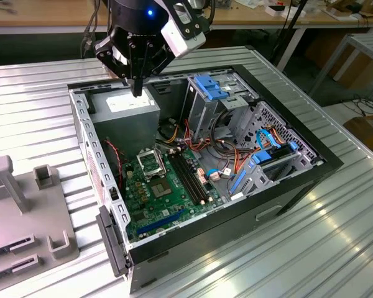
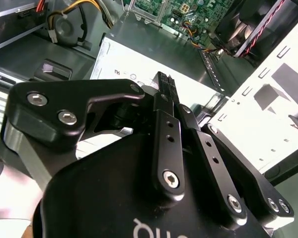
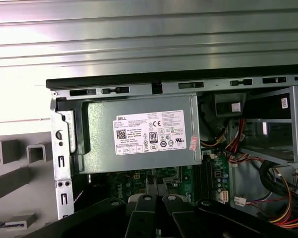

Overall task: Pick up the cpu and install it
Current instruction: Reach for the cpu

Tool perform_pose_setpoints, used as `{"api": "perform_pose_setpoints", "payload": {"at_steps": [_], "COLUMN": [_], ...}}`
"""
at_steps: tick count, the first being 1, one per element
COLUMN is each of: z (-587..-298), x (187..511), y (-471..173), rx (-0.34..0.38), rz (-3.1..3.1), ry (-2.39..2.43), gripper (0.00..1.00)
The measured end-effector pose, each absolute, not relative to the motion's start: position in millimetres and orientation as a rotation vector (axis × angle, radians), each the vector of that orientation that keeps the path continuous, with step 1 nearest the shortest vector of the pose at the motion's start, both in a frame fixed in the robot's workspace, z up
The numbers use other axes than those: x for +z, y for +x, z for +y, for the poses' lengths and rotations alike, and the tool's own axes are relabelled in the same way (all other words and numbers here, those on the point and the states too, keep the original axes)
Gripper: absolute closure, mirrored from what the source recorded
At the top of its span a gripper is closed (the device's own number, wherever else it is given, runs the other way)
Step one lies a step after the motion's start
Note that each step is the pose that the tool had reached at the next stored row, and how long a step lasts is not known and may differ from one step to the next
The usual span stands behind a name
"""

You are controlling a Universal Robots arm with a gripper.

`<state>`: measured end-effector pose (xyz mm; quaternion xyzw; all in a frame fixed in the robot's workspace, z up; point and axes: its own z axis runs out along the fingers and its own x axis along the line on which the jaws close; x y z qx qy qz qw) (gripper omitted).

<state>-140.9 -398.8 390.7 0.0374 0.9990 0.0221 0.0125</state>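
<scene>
My end effector [image 1: 137, 90] hangs over the grey power supply box [image 1: 125, 107], inside the open computer case [image 1: 323, 162] that lies in the middle of the desk [image 1: 37, 124]. Its fingers [image 2: 166, 124] are pressed together, and I see nothing between them. The cpu [image 1: 160, 186], as far as I can tell, is the small grey square lying flat on the green board [image 1: 143, 208], just beside the black memory slots and well apart from my end effector
</scene>
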Motion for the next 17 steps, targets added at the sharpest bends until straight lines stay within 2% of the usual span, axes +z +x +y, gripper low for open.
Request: {"api": "perform_pose_setpoints", "payload": {"at_steps": [17], "z": [-398.8], "x": [389.4], "y": [-148.5], "rx": [0.069], "rz": [3.114], "ry": [0.117], "gripper": [0.89]}}
